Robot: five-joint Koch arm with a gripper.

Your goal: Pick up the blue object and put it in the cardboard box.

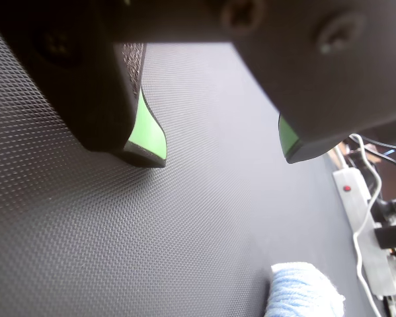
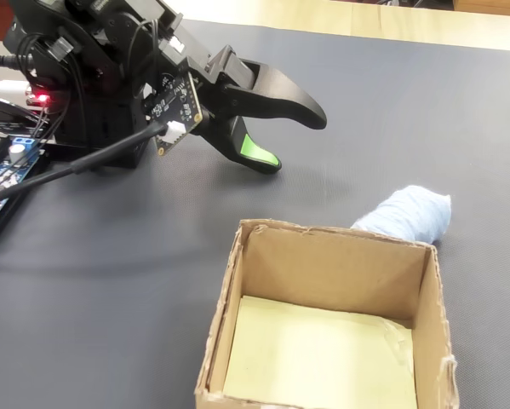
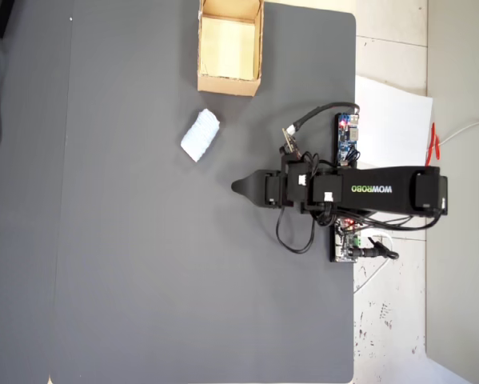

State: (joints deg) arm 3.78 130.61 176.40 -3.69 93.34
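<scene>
gripper (image 2: 293, 141) hangs low over dark mat (image 3: 127, 264), jaws parted, green pads (image 1: 148, 129) facing across empty gap, nothing held. blue object (image 3: 200, 134) lies on mat, apart from the jaws and off to one side in overhead view, just beside cardboard box (image 3: 229, 82). box stands open-topped, pale liner showing, ready to receive. in wrist view bundle sits at bottom edge, so approach likely not yet lined up. pickup not begun.

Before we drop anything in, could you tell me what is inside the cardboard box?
The cardboard box holds only its pale yellowish lining; the blue object lies outside.
</scene>
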